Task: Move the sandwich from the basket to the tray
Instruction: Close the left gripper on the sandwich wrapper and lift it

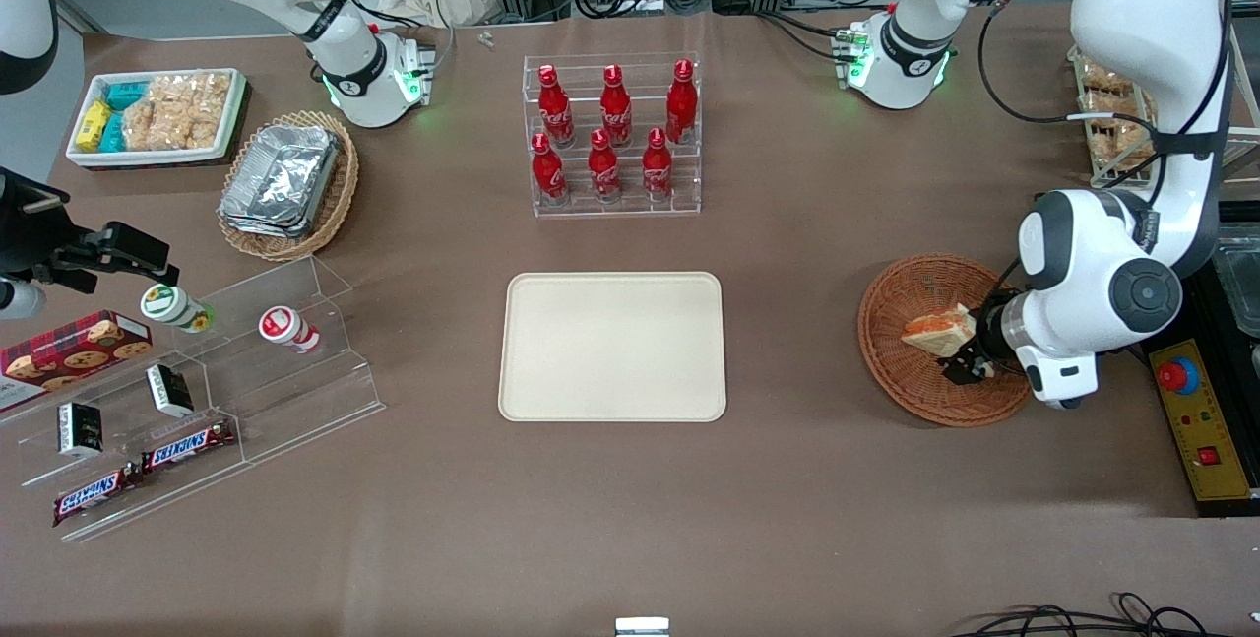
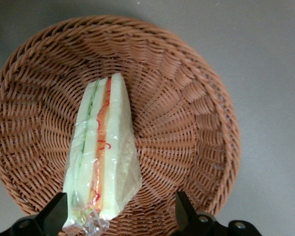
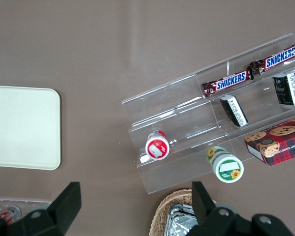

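Over the basket (image 2: 187,123), the gripper (image 2: 119,214) hangs with jaws released, straddling the wrapped sandwich's (image 2: 102,157) near end, its long axis running away between them

Six red bottles (image 1: 612,137) on a clear rack (image 1: 615,199).

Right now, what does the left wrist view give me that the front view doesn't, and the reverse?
Left wrist only: the sandwich is in clear wrap, filling edge up, with the gripper open and one finger at its wrapped end. Front only: the bare tray toward the parked arm's end of the table, and the cola bottles farther from the camera. Both show the sandwich lying in the basket, not yet lifted.
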Action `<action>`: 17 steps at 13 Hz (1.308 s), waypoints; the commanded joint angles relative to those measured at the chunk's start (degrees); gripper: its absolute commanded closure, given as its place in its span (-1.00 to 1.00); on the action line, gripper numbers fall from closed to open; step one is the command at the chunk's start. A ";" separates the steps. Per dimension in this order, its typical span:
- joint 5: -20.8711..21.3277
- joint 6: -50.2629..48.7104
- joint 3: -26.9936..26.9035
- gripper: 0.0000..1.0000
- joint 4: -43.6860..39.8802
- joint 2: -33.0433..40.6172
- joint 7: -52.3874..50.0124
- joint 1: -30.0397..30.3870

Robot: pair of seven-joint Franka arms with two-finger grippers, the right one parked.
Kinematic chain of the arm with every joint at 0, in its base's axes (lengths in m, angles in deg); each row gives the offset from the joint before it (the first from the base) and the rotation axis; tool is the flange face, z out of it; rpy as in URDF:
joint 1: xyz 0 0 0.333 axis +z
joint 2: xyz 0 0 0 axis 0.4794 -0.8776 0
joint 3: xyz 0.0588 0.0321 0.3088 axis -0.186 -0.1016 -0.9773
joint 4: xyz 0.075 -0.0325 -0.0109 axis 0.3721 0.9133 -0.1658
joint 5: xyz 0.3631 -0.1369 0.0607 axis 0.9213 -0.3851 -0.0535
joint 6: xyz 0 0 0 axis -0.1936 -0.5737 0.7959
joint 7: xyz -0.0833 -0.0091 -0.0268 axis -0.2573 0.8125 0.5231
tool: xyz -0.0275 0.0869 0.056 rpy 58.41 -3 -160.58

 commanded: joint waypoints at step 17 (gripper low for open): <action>1.02 2.13 0.02 0.93 1.10 0.17 -0.50 -0.06</action>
